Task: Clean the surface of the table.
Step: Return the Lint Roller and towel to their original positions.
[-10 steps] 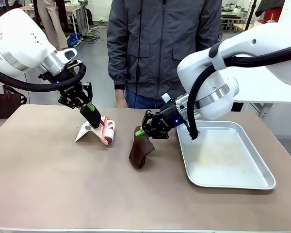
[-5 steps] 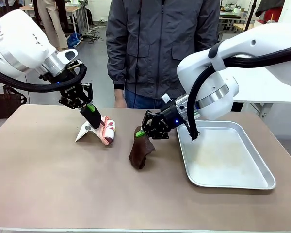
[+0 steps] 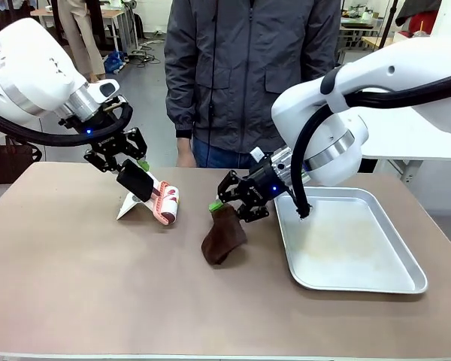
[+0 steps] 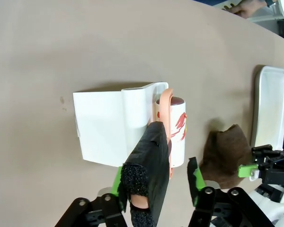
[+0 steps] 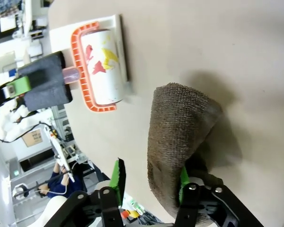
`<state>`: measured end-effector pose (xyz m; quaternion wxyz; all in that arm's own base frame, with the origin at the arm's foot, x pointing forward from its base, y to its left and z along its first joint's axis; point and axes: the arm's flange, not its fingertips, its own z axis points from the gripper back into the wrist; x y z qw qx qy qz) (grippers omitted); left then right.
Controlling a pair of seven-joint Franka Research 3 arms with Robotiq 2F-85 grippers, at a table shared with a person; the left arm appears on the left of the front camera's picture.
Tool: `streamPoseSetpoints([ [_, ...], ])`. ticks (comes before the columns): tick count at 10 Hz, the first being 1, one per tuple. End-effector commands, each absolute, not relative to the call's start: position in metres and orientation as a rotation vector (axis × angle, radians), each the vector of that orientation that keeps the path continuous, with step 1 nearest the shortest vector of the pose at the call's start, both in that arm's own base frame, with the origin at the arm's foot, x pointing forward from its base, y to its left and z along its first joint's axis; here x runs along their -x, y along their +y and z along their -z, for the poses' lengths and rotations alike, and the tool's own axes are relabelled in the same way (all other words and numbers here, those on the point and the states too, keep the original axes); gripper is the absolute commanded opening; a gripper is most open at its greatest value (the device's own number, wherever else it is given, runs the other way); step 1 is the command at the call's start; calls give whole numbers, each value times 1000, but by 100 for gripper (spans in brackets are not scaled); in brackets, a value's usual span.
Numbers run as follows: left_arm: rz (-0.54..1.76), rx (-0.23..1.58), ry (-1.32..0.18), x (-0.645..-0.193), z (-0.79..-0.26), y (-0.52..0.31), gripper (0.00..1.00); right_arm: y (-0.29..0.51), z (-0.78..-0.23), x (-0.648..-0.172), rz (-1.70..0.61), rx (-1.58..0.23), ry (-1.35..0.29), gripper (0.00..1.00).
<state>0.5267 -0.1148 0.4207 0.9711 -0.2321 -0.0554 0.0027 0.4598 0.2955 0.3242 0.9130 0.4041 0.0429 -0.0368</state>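
Front view: the left gripper [image 3: 137, 171] is seen over the tan table [image 3: 98, 293], its fingers parted beside the black handle of a lint roller [image 3: 165, 201] on a white stand [image 3: 134, 204]. The right gripper [image 3: 227, 204] is seen at the top of a brown cloth [image 3: 223, 237].

Left wrist view: the handle [image 4: 146, 170] is seen touching one finger only, with a gap to the other.

Right wrist view: the fingers [image 5: 117, 176] are seen spread, the cloth draped against one pad; the table lies beneath.

Bright even overhead light, soft shadows on the table [image 3: 98, 286] beside the tray [image 3: 406, 280] (faint sheen there), sharp focus, wrist views bowed at edges.
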Motion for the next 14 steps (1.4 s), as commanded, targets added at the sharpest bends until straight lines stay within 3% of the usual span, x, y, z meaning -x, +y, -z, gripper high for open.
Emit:
streamPoseSetpoints([
  [1, -5, 448, -132, -525, -420, -113, 100, 302, -331, -461, 111, -708, 103, 100],
  [6, -69, 391, -183, -510, -440, -79, 100, 310, -355, -461, 128, -441, 40, 100],
  [8, -88, 432, -219, -481, -471, -60, 100, 296, -375, -456, 145, -431, -88, 100],
  [11, 4, 651, -282, -409, -521, -40, 100, 268, -391, -438, 63, -660, -148, 100],
  [14, 64, 821, -284, -362, -523, -10, 100, 220, -385, -418, -190, -1103, -118, 100],
])
